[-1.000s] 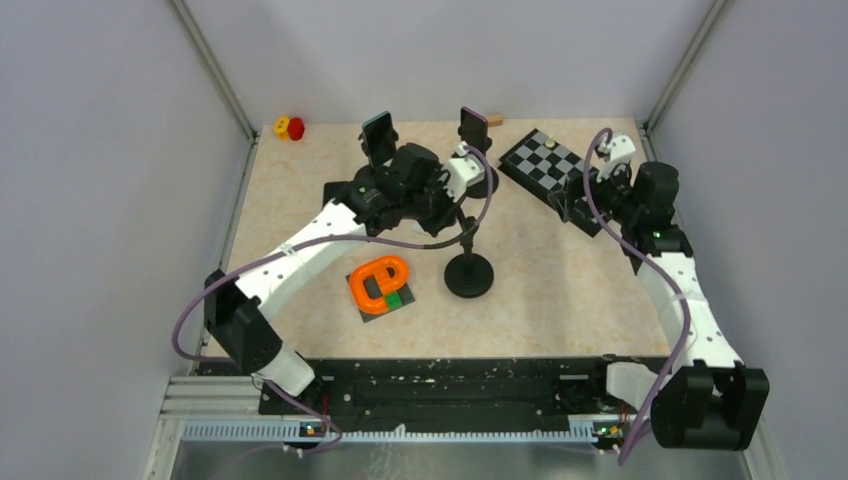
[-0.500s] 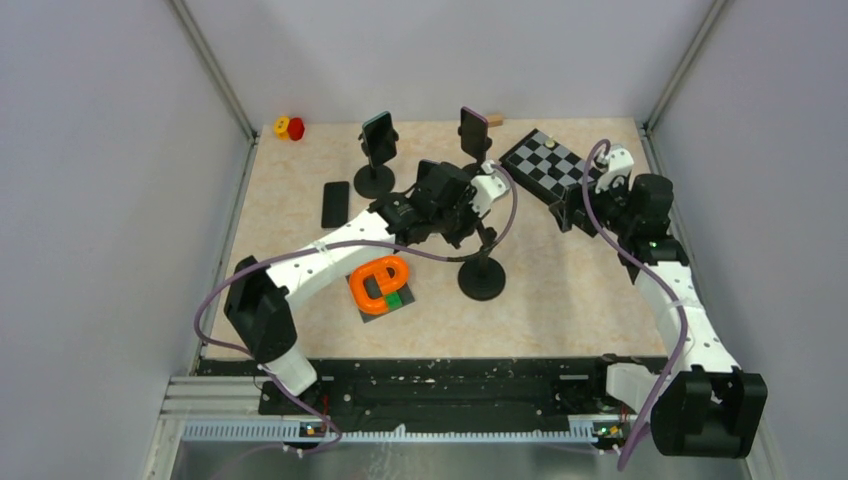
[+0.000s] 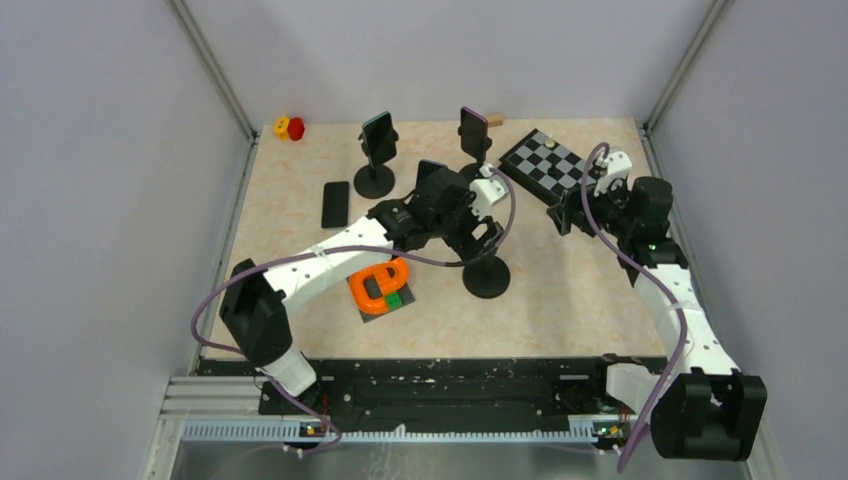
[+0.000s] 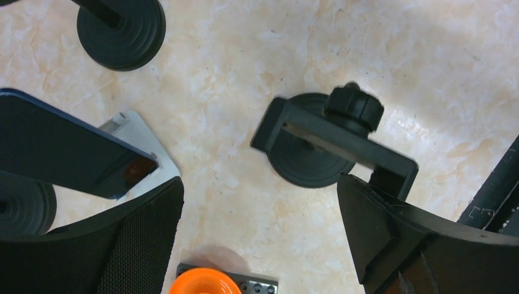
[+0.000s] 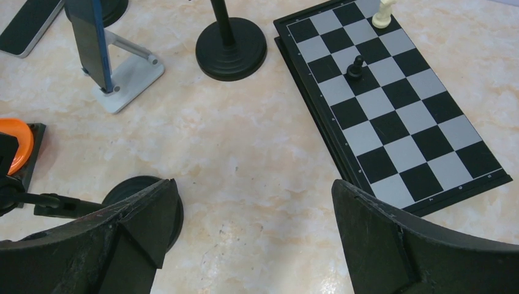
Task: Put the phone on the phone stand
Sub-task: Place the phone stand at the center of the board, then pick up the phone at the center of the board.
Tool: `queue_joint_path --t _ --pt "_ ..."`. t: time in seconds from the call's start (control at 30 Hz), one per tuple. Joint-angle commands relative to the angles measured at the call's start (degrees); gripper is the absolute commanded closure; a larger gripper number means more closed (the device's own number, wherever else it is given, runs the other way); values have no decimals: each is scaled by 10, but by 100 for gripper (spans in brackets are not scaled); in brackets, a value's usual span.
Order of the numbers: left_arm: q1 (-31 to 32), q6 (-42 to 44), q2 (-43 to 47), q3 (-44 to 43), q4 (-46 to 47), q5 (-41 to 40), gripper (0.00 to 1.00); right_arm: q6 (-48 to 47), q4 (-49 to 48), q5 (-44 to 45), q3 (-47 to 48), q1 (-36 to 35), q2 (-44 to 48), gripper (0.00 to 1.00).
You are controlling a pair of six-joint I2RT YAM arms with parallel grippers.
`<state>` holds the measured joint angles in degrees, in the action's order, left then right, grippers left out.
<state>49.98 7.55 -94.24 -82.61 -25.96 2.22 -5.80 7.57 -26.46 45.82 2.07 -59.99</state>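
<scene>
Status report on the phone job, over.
Left gripper open over empty stand, right gripper open. Phone flat on table, not held. Nothing blocking the stand.

The beige marbled table [image 3: 570, 290] carries a phone [image 3: 336, 204] lying flat at upper left, a chessboard [image 3: 545, 165] upper right, and a phone stand [image 3: 487, 278] at centre.

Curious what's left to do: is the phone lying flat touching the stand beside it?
Apart. The top view shows a strip of bare table between the flat phone and the base of that stand.
</scene>
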Motion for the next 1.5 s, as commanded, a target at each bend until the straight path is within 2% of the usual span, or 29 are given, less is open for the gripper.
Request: queue_joint_path --t 0.0,0.23,0.37,0.47,0.57,0.67,0.87,1.0,1.17,1.47 --pt "3 27 70 41 30 -5 1 -2 -22 -10 -2 2 18 1" --pt "0 89 168 146 49 -43 1 -9 -34 -7 -11 2 30 1" --pt "-27 82 226 187 44 -47 1 -14 -45 -6 -20 1 33 1" --pt "-88 53 249 194 28 -18 1 -17 -56 -10 -28 2 40 1" --pt "-189 17 260 194 15 56 1 -18 -69 -20 -36 2 55 1" --pt "-279 -2 258 195 5 72 1 -7 -72 -16 -42 2 68 1" --pt "-393 -36 214 193 7 84 1 15 -33 -14 -5 2 46 1" --pt "-447 -63 146 182 30 86 1 9 -20 -20 4 1 39 1" --pt "-474 -82 44 139 42 48 1 9 -30 -26 -4 2 46 1" --pt "-481 -89 -126 23 31 -5 1 13 -34 -42 -9 2 44 1"
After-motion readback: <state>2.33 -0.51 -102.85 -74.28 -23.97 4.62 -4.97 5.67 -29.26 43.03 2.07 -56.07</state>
